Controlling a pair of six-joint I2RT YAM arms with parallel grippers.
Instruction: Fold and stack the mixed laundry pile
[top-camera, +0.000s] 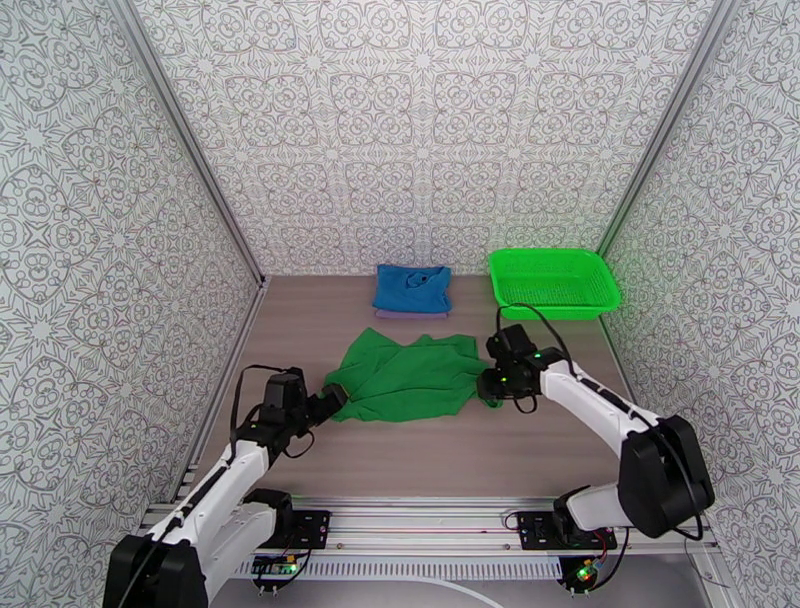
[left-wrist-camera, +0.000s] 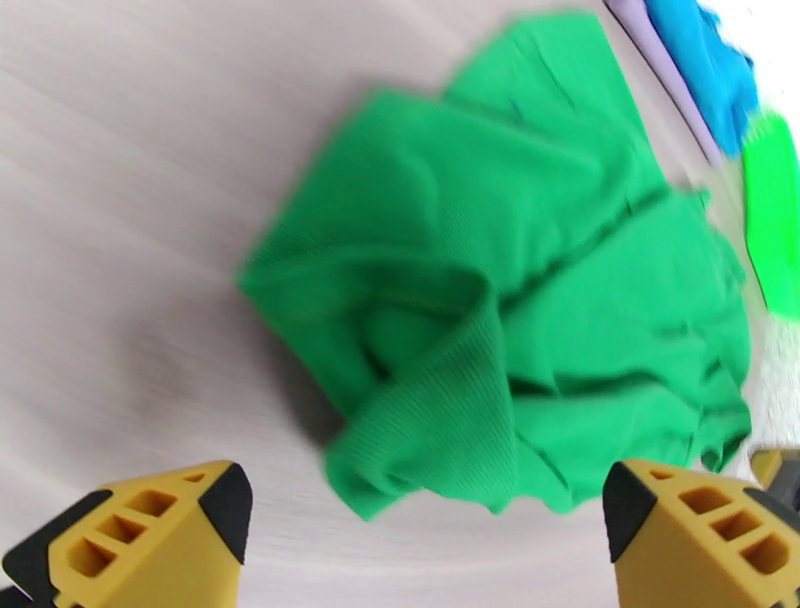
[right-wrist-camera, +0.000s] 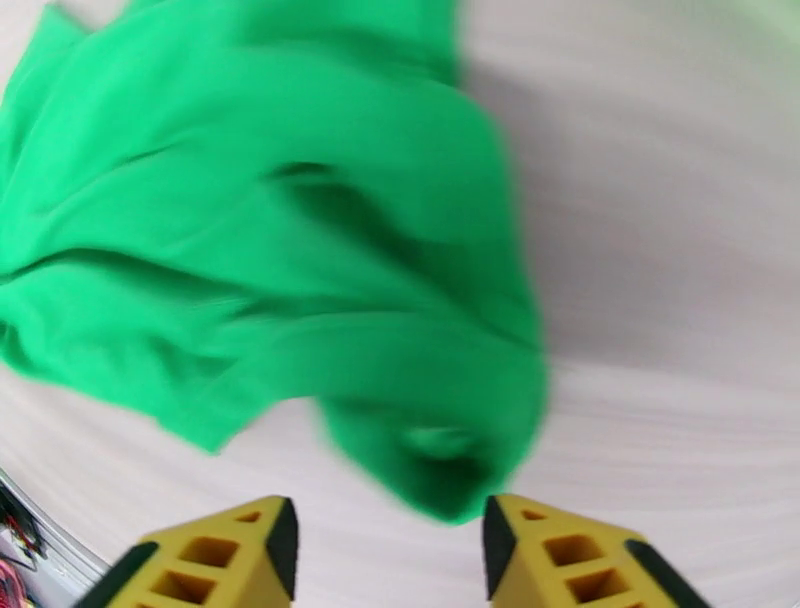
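The green garment (top-camera: 410, 375) lies crumpled mid-surface (top-camera: 420, 460), its long axis running 9 to 3 o'clock. The left end effector (top-camera: 335, 400) sits at its 8 o'clock corner, spread wide and empty. The right end effector (top-camera: 488, 385) is at its 3 o'clock edge, partly parted, gripping nothing. Both look equally near. At 12 o'clock the blue garment (top-camera: 412, 288) lies folded on the lavender garment (top-camera: 400, 314). No writing is legible.
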